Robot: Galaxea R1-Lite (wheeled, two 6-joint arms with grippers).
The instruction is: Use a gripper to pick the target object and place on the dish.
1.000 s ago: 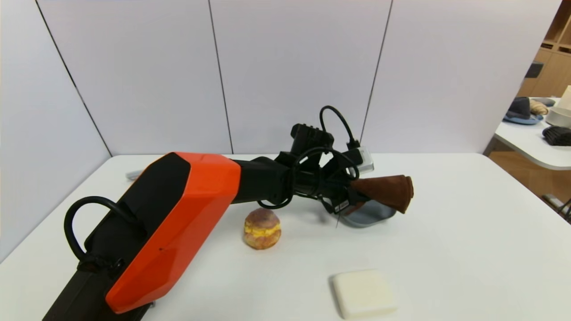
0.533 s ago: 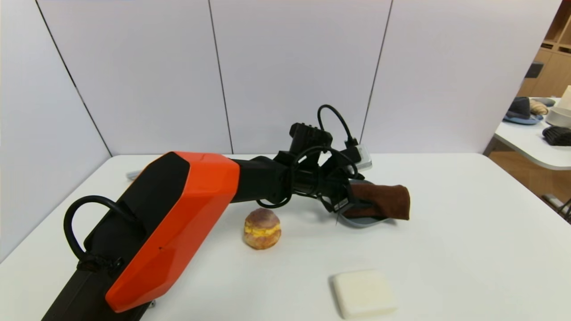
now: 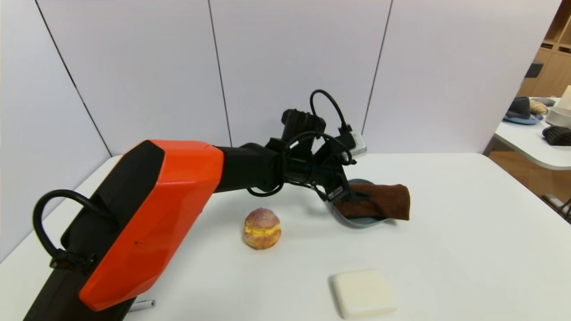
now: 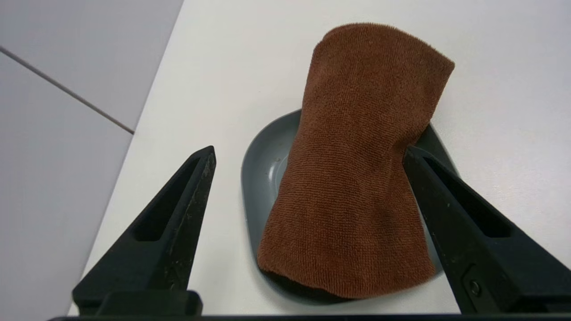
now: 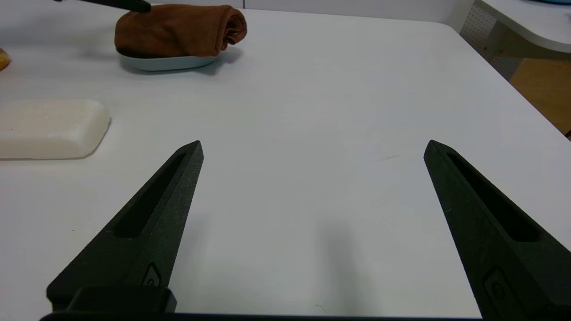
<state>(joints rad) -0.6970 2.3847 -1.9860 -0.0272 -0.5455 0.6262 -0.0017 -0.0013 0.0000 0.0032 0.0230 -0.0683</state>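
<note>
1. The brown towel (image 3: 372, 201) lies rolled on the grey-blue dish (image 3: 357, 221), near the middle of the white tabletop (image 3: 468, 249). It covers most of the dish, and its far end sticks out past the rim on the robot's right.
2. The left end effector (image 4: 308, 154) hangs just above the near end of the towel, its two black fingers spread wide. In the left wrist view one finger (image 4: 450, 196) sits just beside the towel's edge, touching or nearly so; the other is well clear, and nothing is gripped.
3. The orange-and-black left arm (image 3: 156, 232) reaches across the tabletop from the robot's left.
4. The right end effector (image 5: 312, 147) is parked low over the tabletop on the robot's right, fingers wide apart and holding nothing.
5. A round bun (image 3: 262, 228) with yellow filling sits on the tabletop to the left of the dish.
6. A cream square block (image 3: 363, 293) lies nearer the robot, well apart from the dish.
</note>
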